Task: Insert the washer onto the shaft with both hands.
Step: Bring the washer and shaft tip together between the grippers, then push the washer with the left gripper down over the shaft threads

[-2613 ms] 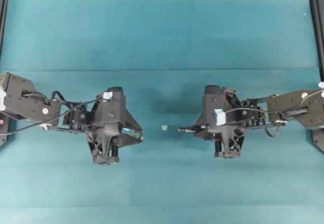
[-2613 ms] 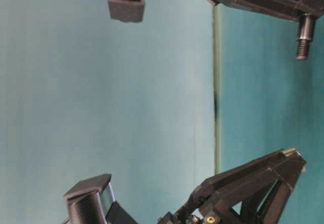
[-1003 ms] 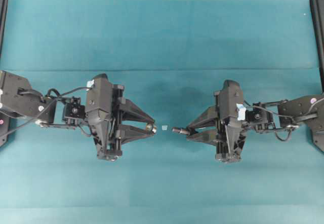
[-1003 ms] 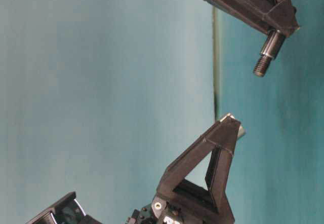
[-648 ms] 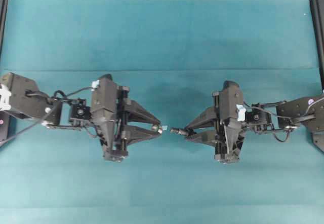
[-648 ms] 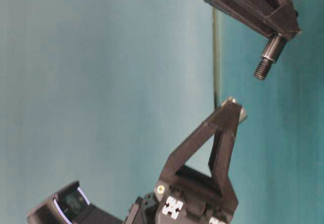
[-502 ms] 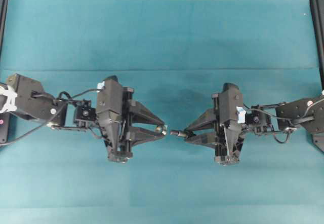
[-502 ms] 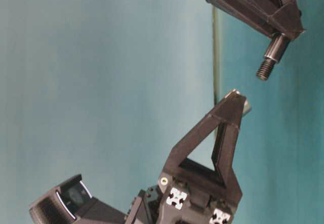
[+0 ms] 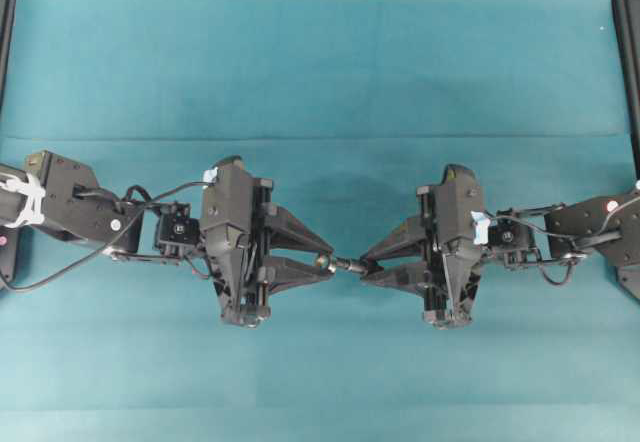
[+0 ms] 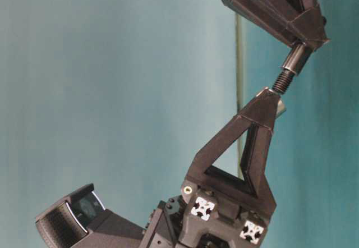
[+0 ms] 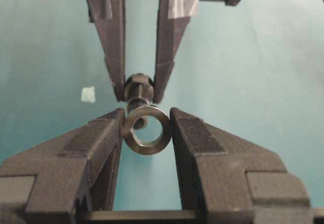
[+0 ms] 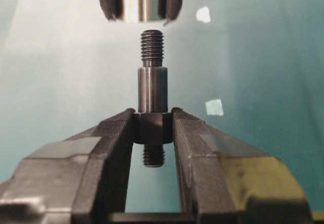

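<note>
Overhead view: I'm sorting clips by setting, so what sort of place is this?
Probably a robotics lab bench: a teal cloth-covered table, two black robot arms facing each other, the left gripper holding a washer, the right gripper a shaft.

White tape bits on teal mat

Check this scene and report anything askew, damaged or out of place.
Nothing looks damaged. The shaft sits straight in the right gripper. In the left wrist view its tip shows off-centre, upper left, in the hole of the washer held by the left gripper. Small white tape bits lie on the table.
</note>
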